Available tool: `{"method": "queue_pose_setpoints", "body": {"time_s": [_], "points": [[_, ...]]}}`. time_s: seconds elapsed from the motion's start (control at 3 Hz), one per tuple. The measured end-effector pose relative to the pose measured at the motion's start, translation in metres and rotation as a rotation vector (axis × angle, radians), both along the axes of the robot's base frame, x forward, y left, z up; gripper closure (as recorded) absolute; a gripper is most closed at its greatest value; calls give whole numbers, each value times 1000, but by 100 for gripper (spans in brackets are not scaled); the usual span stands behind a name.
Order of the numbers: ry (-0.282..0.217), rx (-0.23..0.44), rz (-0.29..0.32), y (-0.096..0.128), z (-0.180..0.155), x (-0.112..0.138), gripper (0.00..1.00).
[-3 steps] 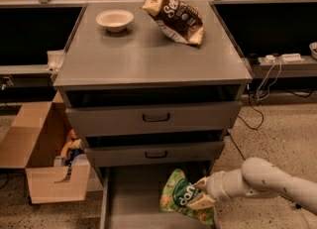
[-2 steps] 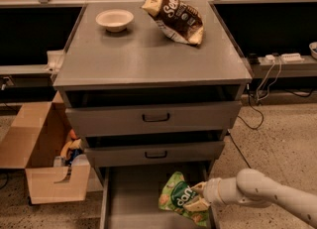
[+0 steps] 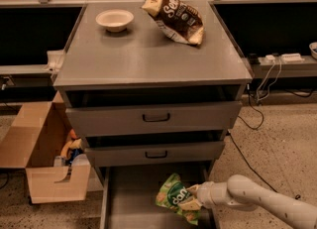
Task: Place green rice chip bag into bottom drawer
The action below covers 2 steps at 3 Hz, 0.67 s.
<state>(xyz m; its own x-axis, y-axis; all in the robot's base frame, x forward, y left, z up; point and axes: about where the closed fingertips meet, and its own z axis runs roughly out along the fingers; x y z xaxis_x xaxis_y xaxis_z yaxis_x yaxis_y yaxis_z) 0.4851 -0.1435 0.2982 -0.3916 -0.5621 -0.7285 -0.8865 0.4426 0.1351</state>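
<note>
Green bag (image 3: 172, 197) sits tilted over the right part of the open bottom drawer (image 3: 130, 204), and I cannot tell if it touches the floor. The gripper (image 3: 192, 199), coming from the right, holds its right edge. On the tabletop (image 3: 148, 62) lie a brown bag (image 3: 174, 19) and a bowl (image 3: 114, 19).

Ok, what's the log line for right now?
hand: at bottom drawer right side, gripping green rice chip bag | bag: tilted over drawer floor | release: not yet

Claw (image 3: 192, 199) at the open bottom drawer (image 3: 130, 199)
It grips the green rice chip bag (image 3: 173, 197) by its right edge, at the drawer's right side.
</note>
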Motion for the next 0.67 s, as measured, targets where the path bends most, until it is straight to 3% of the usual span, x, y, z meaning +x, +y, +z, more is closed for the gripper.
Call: {"method": "queue_pose_setpoints", "body": {"time_s": [0.67], "points": [[78,0,-18,17,-67,1,100]]}}
